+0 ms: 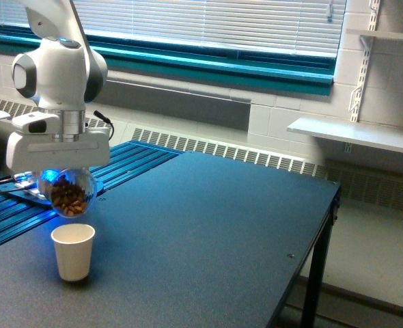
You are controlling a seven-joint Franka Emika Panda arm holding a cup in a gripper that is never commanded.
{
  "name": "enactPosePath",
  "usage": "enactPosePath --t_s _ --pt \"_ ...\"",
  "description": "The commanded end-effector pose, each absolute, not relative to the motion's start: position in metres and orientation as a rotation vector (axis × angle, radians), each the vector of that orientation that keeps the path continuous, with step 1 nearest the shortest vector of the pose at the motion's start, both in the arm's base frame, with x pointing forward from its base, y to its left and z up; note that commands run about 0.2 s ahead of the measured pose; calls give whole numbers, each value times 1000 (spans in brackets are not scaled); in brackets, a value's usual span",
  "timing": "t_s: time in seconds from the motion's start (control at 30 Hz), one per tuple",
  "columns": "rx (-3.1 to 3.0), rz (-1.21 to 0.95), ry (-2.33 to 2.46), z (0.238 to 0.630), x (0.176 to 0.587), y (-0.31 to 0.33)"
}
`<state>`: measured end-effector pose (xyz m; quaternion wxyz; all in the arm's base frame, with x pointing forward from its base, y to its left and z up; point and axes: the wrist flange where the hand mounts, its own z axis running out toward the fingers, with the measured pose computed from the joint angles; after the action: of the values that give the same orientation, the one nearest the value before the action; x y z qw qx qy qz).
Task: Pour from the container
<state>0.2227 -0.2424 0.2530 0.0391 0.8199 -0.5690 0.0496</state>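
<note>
My gripper (pixel 65 179) is shut on the clear plastic tumbler (pixel 67 193), which lies tipped on its side with its round mouth turned toward the camera. Brown nuts (pixel 70 197) fill its lower half. The tumbler hangs just above the cream-white paper cup (pixel 73 251), which stands upright on the dark table (pixel 208 225) near the exterior view's left. A small gap separates the tumbler's lower rim from the cup's mouth. The fingers themselves are hidden behind the white hand housing.
A blue-lit slatted surface (pixel 130 156) with a dark round plate lies behind the gripper at the exterior view's left. The table's right edge (pixel 328 205) drops off to the floor. A white shelf (pixel 355 133) and a radiator line the back wall.
</note>
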Motion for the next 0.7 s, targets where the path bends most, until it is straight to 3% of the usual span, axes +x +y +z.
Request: enactPosePath --t_s 0.03,0.7 --pt "2522 122 -1737 243 223 -238" --pt "2539 90 -1667 240 247 -243"
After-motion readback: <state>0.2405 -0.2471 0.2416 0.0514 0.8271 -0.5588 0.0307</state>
